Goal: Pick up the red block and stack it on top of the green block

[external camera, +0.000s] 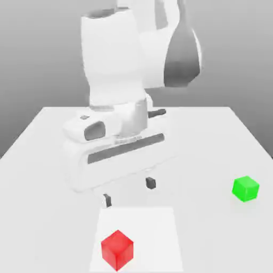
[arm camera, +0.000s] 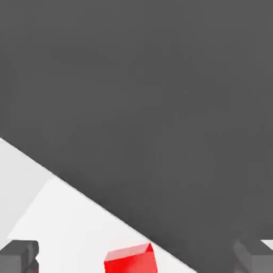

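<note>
End effector (external camera: 129, 192), in the exterior view: dark fingertips (external camera: 151, 183) set wide apart, nothing between them, hanging above the desk (external camera: 208, 144). Red block (external camera: 117, 250) near that view's bottom edge, on a white rectangular patch (external camera: 154, 234), toward the patch's exterior-view left side. Green block (external camera: 246, 189) on the desk at the exterior view's right, well apart from the red one; this view alone has it. Hand view: red block again, partly cut by the frame, between the two fingertips but not touched; also a broad dark area (arm camera: 138, 106) meeting the white along a slanting edge.
</note>
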{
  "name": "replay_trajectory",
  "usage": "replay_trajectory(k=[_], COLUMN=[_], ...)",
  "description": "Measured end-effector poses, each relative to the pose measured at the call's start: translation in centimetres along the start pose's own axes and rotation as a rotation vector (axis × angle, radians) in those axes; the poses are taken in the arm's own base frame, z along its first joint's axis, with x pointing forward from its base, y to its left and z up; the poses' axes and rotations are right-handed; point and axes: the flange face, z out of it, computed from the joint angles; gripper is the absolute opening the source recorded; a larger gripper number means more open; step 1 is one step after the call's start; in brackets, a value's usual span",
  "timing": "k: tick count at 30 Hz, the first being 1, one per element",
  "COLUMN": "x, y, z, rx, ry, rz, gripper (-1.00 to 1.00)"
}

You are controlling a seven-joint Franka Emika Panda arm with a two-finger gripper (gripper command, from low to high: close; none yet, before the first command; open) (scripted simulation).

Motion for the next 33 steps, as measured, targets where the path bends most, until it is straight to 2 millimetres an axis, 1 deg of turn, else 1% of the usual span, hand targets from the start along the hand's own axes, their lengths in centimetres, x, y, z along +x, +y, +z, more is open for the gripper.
replay_trajectory(k=[4, 8, 9, 14, 15, 16, 17, 20, 21, 22, 24, 27, 28, 29, 30, 31, 33], x=[-2.0, -2.7, -2.9, -2.9, -3.0, -3.0, -2.8, -2.5, -2.5, -2.9, -4.4, -7.6, -9.2, -11.4, -14.0, -16.3, -20.8], y=[1.8, 2.5, 2.6, 2.6, 2.7, 2.6, 2.5, 2.3, 1.9, -0.1, -5.0, -12.2, -15.0, -18.2, -21.5, -23.8, -27.3], z=[6.0, 11.1, 12.3, 12.3, 13.0, 12.6, 11.8, 8.4, 7.4, 7.0, 6.8, 6.4, 6.3, 6.1, 5.8, 5.5, 4.8], rx=[-0.067, -0.079, -0.079, -0.078, -0.078, -0.079, -0.079, -0.079, -0.077, -0.069, -0.054, -0.034, -0.028, -0.022, -0.016, -0.012, -0.007], ry=[-0.087, -0.101, -0.103, -0.105, -0.105, -0.105, -0.104, -0.104, -0.106, -0.111, -0.122, -0.136, -0.141, -0.146, -0.15, -0.152, -0.153], rz=[-0.101, -0.121, -0.121, -0.121, -0.121, -0.121, -0.122, -0.122, -0.128, -0.174, -0.291, -0.481, -0.558, -0.653, -0.757, -0.84, -0.991], gripper=[0.0, 0.0, -1.0, -1.0, -1.0, -1.0, -1.0, -1.0, -1.0, -1.0, -1.0, -1.0, -1.0, -1.0, -1.0, -1.0, -1.0])
